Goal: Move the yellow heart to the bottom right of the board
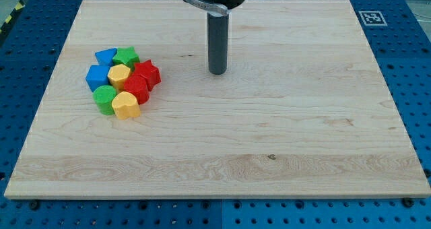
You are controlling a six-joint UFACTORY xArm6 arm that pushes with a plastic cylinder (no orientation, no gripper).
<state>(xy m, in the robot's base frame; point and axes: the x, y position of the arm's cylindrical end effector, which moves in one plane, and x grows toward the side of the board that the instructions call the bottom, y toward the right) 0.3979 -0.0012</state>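
My tip (217,72) rests on the wooden board (269,135) above its middle, well to the right of a tight cluster of blocks at the view's left. The cluster holds two yellow blocks. The lower one (125,104), at the cluster's bottom edge, looks heart-shaped. The upper yellow block (119,75) sits in the cluster's middle and its shape is unclear. Around them are a red star (147,73), a red block (137,89), a green block (126,56), a green block (104,98), a blue block (97,77) and a blue block (105,56). My tip touches no block.
The board lies on a blue perforated table (417,67). A black-and-white marker tag (371,17) sits at the board's top right corner. The arm's rod comes down from the view's top centre.
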